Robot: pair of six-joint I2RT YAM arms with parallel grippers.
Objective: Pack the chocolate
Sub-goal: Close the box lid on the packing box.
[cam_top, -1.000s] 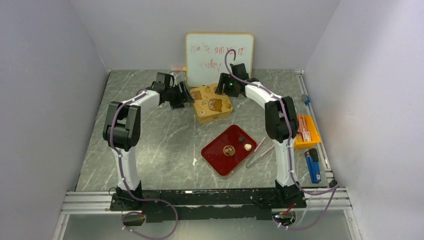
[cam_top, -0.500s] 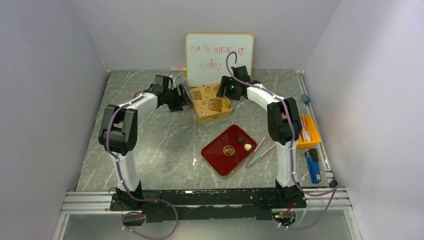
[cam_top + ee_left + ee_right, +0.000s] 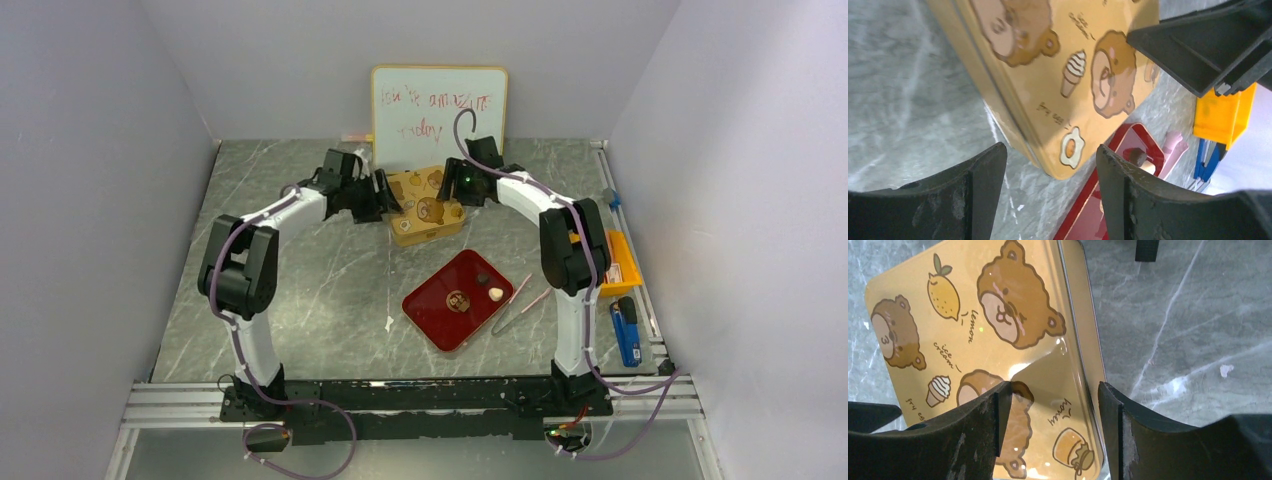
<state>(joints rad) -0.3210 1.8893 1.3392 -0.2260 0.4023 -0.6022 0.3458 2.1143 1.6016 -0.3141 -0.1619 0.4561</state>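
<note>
Left wrist — chocolate [image 3: 1136, 157] lies beyond spread fingers [image 3: 973, 195]

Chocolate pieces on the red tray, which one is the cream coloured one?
The cream piece nearest the pink tweezers, at the right corner of the tray. The dark piece sits just behind it; the brown one lies mid-tray.
</note>
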